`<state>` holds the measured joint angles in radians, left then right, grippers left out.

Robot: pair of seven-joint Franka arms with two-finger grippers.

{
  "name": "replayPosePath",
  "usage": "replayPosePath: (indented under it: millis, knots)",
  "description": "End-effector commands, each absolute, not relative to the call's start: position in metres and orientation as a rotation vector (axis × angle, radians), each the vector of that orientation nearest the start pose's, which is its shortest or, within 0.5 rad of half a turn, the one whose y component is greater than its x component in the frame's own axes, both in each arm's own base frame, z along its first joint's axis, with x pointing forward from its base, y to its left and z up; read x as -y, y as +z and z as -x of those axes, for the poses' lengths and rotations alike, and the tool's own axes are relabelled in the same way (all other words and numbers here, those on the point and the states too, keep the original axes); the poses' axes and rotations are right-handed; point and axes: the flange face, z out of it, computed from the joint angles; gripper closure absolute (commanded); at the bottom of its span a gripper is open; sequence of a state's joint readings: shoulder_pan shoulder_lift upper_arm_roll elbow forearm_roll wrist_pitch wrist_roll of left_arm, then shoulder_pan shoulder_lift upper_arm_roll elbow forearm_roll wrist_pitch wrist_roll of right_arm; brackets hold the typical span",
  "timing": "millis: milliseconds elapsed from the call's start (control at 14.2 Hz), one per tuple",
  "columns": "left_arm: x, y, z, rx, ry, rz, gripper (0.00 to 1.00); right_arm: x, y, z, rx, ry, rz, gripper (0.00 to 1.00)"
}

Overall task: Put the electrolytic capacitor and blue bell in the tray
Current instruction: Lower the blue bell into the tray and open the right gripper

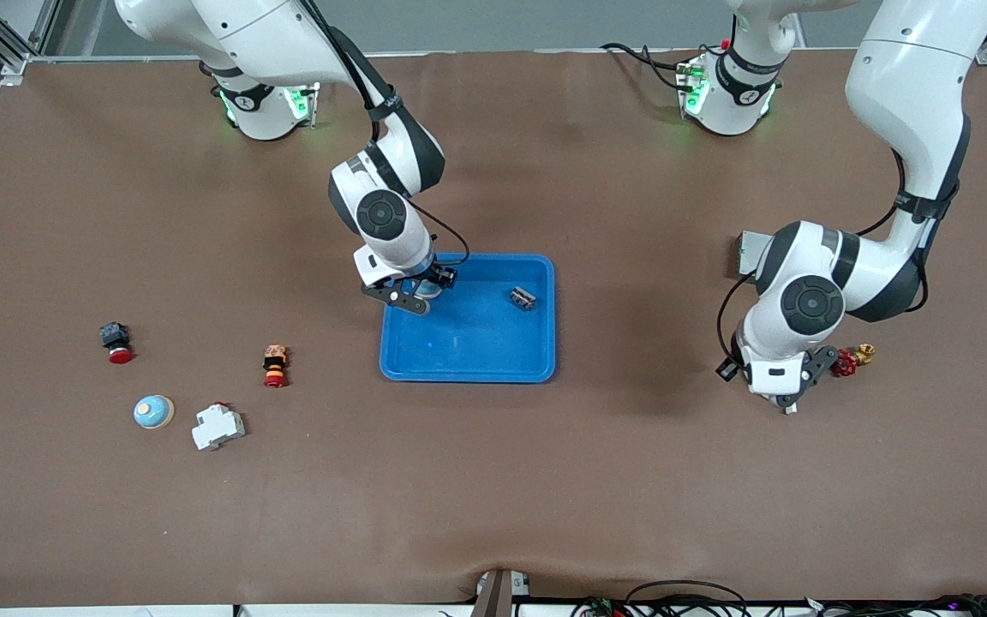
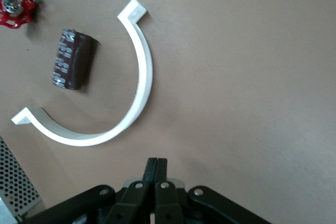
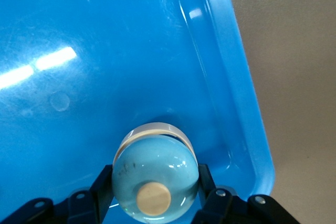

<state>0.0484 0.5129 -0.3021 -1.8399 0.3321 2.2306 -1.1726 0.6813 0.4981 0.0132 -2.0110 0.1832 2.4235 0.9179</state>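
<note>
My right gripper (image 1: 418,296) is shut on a light-blue bell (image 3: 155,169) with a tan knob, and holds it low in the corner of the bright-blue tray (image 1: 468,375) nearest the right arm's base. The tray's rim also shows in the right wrist view (image 3: 247,103). A small dark part (image 1: 523,297) lies in the tray. My left gripper (image 1: 789,403) is shut and empty over bare table at the left arm's end. In its wrist view (image 2: 156,161) a brown electrolytic capacitor (image 2: 73,59) lies inside a white C-shaped clamp (image 2: 142,77). The left arm hides both in the front view.
A red valve (image 1: 845,362) and a grey perforated metal box (image 1: 746,253) lie by the left arm. Toward the right arm's end lie a second blue bell (image 1: 153,412), a white breaker (image 1: 218,426), a red-capped switch (image 1: 116,341) and an orange-red button (image 1: 275,365).
</note>
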Motion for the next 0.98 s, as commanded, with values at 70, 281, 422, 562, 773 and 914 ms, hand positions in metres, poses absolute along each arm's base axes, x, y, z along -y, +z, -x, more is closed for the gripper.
replayPosePath:
  millis: [70, 281, 422, 562, 773, 914]
  knots:
    - [0.187, 0.275, -0.615, 1.129, -0.053, 2.822, 1.0, -0.388, 0.194, -0.459, -0.593, 0.229, 3.049, 0.77]
    - [0.23, 0.281, -0.605, 1.178, -0.067, 2.828, 1.0, -0.389, 0.193, -0.459, -0.596, 0.223, 3.046, 0.57]
    - [0.266, 0.287, -0.596, 1.231, -0.089, 2.822, 1.0, -0.389, 0.194, -0.46, -0.6, 0.227, 3.047, 0.13]
    - [0.287, 0.287, -0.588, 1.253, -0.096, 2.816, 1.0, -0.389, 0.194, -0.459, -0.602, 0.235, 3.05, 0.0]
    - [0.264, 0.285, -0.594, 1.201, -0.094, 2.815, 1.0, -0.386, 0.201, -0.461, -0.615, 0.247, 3.049, 0.0]
    - [0.227, 0.283, -0.604, 1.112, -0.066, 2.825, 1.0, -0.38, 0.225, -0.461, -0.608, 0.306, 3.068, 0.0]
